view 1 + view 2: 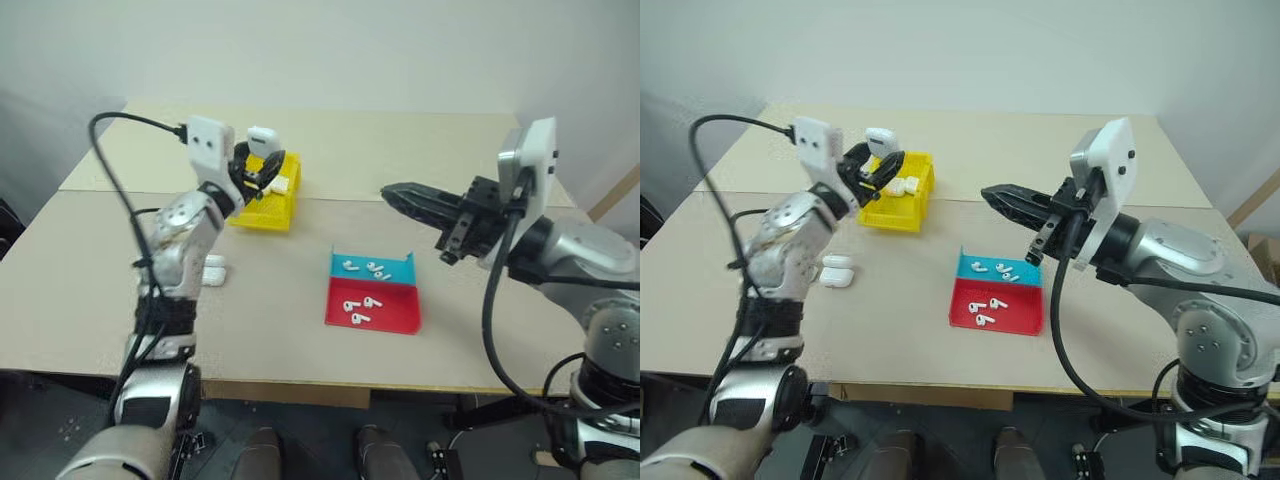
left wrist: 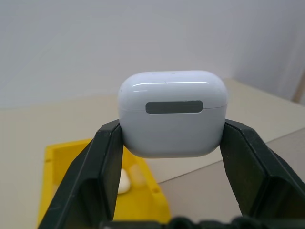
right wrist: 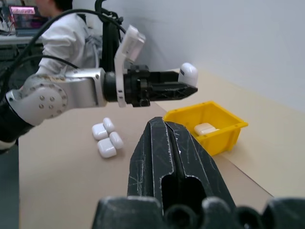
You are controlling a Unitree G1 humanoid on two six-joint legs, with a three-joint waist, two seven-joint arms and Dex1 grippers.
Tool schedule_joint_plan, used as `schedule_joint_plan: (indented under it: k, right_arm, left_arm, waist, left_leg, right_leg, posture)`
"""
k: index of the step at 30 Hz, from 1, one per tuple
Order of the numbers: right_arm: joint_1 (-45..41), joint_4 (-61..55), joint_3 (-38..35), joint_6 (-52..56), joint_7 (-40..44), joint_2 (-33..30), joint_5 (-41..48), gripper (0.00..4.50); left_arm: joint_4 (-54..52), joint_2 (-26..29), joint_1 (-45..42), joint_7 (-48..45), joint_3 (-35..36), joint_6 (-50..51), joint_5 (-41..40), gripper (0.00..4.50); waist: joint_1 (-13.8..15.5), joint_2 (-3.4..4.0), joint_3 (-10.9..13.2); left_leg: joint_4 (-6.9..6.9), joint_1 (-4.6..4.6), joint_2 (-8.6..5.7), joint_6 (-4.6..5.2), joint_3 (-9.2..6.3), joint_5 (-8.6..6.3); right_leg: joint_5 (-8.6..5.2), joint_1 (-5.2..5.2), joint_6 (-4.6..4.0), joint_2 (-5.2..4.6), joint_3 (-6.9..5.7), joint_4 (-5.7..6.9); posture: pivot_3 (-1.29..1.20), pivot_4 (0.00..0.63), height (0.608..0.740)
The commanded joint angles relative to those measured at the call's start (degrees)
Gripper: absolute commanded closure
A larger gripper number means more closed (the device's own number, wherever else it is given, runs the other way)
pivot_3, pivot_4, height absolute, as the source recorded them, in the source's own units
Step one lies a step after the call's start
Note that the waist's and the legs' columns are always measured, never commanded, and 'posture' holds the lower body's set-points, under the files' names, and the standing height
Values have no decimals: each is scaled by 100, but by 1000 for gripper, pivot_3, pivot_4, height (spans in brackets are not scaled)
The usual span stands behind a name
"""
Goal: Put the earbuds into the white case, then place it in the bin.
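Left claw (image 2: pixel 171 157) grips white case (image 2: pixel 172 112) above bin (image 1: pixel 268 205); right claw (image 1: pixel 392 193) closed.

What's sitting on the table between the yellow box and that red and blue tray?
Nothing: the left eye view shows bare table between the yellow bin and the red and blue tray.

bench (image 1: pixel 450 150): beige | far left: yellow bin (image 1: pixel 268 208) | near left: white cases (image 1: pixel 835 271) | centre: red and blue tray (image 1: pixel 372 291)
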Motion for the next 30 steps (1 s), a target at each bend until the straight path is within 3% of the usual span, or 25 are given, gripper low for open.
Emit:
schedule_joint_plan:
  k: [1, 9, 14, 16, 20, 23, 26, 30]
  right_arm:
    - [-49, -274, -15, -307, -153, 1, -38, 4483]
    - [56, -294, 87, -363, -315, -54, -108, 4483]
    - [278, -357, -36, -387, -373, -71, -56, 4500]
    - [384, -408, -154, -421, -371, -85, 59, 4500]
    - [599, -388, -367, -580, -183, -214, 138, 4500]
    - [728, -173, -465, -703, -43, -298, 48, 4500]
    - [1176, -81, -344, -1156, 182, -345, -520, 4500]
    - [1727, 124, -299, -1311, 797, -581, -603, 4500]
  left_arm:
    - [1225, -219, -729, 723, -7, -333, 464, 1731]
    - [3669, -379, -1863, 1175, -25, -424, 889, 1731]
    - [3957, -421, -1954, 1278, -75, -657, 1073, 113]
    - [3849, -406, -1909, 1309, -80, -733, 1115, 23]
    - [3109, -249, -1637, 537, -101, -534, 932, 23]
    - [1735, 42, -1072, -547, -121, -312, 510, 23]
    - [339, 545, -363, -1576, -246, -240, 235, 23]
    - [-1189, 1273, 526, -2760, -84, 235, -575, 23]
  waist:
    - [4, 0, 0]
    - [-35, 0, 0]
    - [-32, -1, 1]
    - [-26, -1, 1]
    - [-25, -1, 1]
    - [-50, 0, 0]
    - [-100, 0, 0]
    - [-154, 1, 0]
  left_leg:
    - [0, -4, 0, 0, 0, 0]
    - [-2, -12, -2, 1, -1, 0]
    - [-3, -11, -3, 0, -2, 0]
    - [-3, -15, -4, 0, -2, 0]
    - [-3, -14, -4, 0, -2, 0]
    - [-3, -9, -3, -1, -1, 1]
    - [-9, -4, 1, -1, -1, 1]
    - [-9, 0, 1, -2, 3, 1]
  right_leg:
    - [0, -2, 0, 0, -1, -5]
    - [0, -11, 1, -1, -1, -4]
    - [0, -9, 2, -1, -1, -3]
    - [0, -11, 2, -2, -1, -3]
    - [0, -10, 2, -2, -2, -2]
    - [0, -9, 2, -2, 0, 2]
    - [-1, -9, 1, 0, 1, 3]
    - [-1, -7, 1, -1, 5, 4]
  posture:
    - [0, 150, 740]
    - [0, 150, 740]
    - [0, 150, 740]
    - [0, 150, 740]
    - [0, 150, 740]
    - [0, 150, 740]
    - [0, 150, 740]
    - [0, 150, 740]
